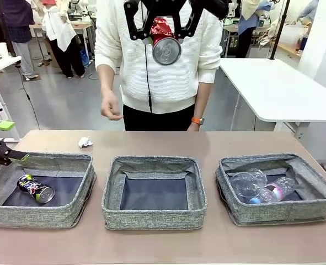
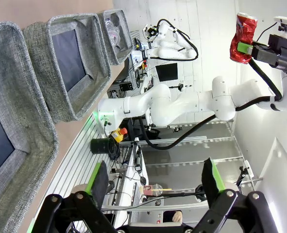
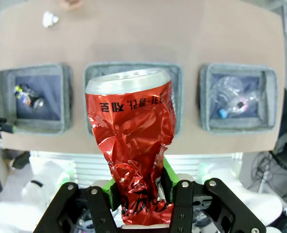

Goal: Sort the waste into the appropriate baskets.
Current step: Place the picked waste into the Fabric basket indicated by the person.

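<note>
**me:** My right fingers (image 3: 168, 175) are pinching the crushed red can (image 3: 131, 141) high over the middle basket (image 1: 151, 218). My left fingers (image 2: 98, 182) are spread wide. Drop here?

**reply:** Nah, I'd swing left over the left basket (image 1: 52, 218) with the black can (image 1: 36, 189), go low, then release.

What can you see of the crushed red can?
The crushed red metal can has a crumpled body with black print and an intact silver end. The right gripper is shut on the crumpled part, green pads on both sides, holding it high above the brown table, silver end pointing sideways. Nothing else touches it.
</note>
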`<state>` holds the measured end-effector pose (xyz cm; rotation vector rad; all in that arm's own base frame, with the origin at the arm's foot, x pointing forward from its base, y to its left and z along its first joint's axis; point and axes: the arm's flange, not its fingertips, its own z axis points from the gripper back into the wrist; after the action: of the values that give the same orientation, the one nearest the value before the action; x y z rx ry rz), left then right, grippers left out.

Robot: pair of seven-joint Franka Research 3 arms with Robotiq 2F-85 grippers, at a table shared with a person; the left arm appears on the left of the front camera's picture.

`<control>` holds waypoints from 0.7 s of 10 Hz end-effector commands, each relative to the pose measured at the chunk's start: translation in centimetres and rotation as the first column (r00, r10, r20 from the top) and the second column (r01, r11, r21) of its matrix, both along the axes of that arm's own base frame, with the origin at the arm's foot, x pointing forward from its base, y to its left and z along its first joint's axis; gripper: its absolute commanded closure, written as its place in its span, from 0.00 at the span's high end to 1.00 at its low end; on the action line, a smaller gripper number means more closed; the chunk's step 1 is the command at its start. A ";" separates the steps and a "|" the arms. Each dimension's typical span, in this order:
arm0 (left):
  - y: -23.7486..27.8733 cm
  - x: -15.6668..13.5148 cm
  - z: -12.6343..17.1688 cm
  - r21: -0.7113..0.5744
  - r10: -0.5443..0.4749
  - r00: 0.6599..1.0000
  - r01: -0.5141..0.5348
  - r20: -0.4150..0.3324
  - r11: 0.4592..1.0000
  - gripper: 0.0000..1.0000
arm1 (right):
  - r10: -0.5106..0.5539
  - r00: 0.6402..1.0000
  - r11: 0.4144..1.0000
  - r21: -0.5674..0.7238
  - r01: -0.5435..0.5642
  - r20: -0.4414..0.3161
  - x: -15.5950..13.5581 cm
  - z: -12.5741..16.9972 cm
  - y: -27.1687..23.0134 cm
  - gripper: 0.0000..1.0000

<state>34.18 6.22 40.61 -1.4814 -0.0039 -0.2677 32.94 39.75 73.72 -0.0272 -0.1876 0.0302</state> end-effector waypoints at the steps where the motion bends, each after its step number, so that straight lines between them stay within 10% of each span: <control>1: 0.2 -0.2 0.4 0.000 -0.009 1.000 0.009 -0.004 1.000 1.00 | 0.001 1.000 1.000 0.021 -0.001 -0.010 -0.1 0.1 -0.1 0.25; 7: 0.2 -0.2 0.4 0.000 -0.009 1.000 0.009 -0.004 1.000 1.00 | 0.001 1.000 1.000 0.021 -0.001 -0.010 -0.1 0.1 -0.1 0.25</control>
<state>34.18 6.22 40.61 -1.4814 -0.0039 -0.2677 32.94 39.75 73.72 -0.0272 -0.1875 0.0302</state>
